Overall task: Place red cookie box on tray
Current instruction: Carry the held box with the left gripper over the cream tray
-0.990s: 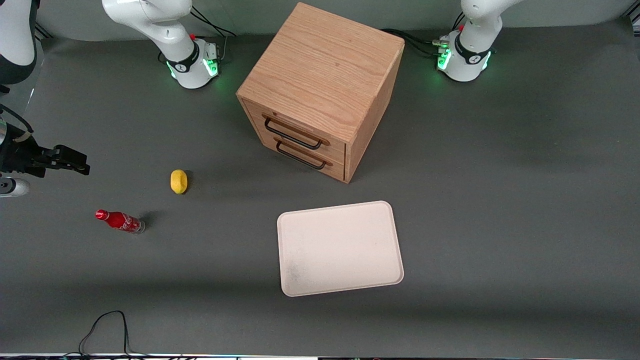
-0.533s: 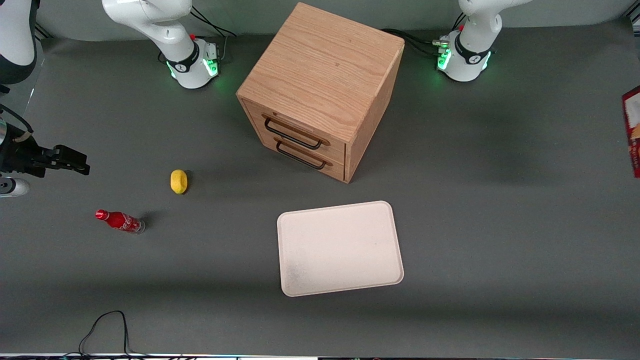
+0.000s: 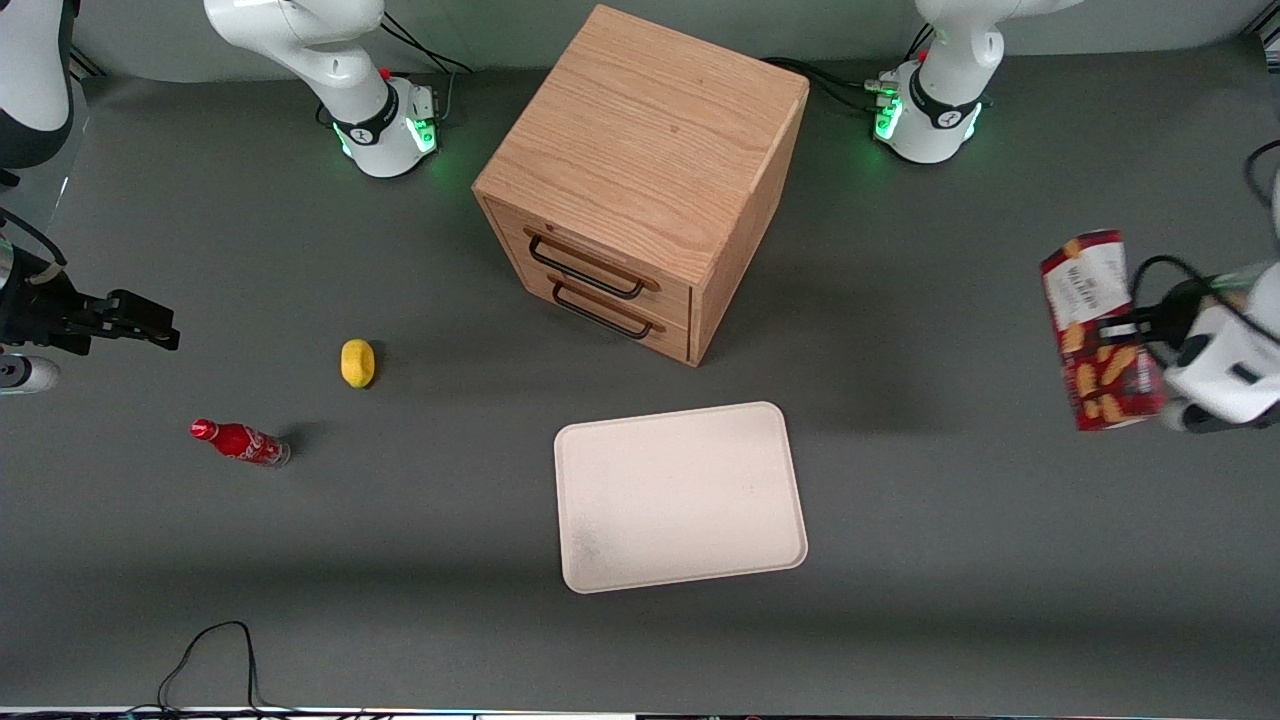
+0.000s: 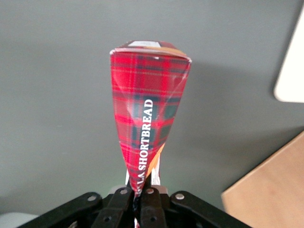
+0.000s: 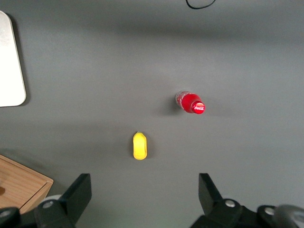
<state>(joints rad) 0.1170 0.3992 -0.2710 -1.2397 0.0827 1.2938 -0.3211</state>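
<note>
The red cookie box hangs in the air above the table toward the working arm's end, its white label and cookie pictures facing the front camera. My gripper is shut on its edge. In the left wrist view the box's tartan side sticks out from between the black fingers, pinched thin where they clamp it. The off-white tray lies flat in front of the wooden cabinet, nearer the front camera, well apart from the box. A corner of the tray shows in the wrist view.
A wooden two-drawer cabinet stands mid-table; its corner shows in the wrist view. A yellow lemon-like object and a small red soda bottle lie toward the parked arm's end. A black cable loops at the front edge.
The box has come into the front view from the working arm's end, carried by my gripper toward the middle of the table. One second ago neither showed.
</note>
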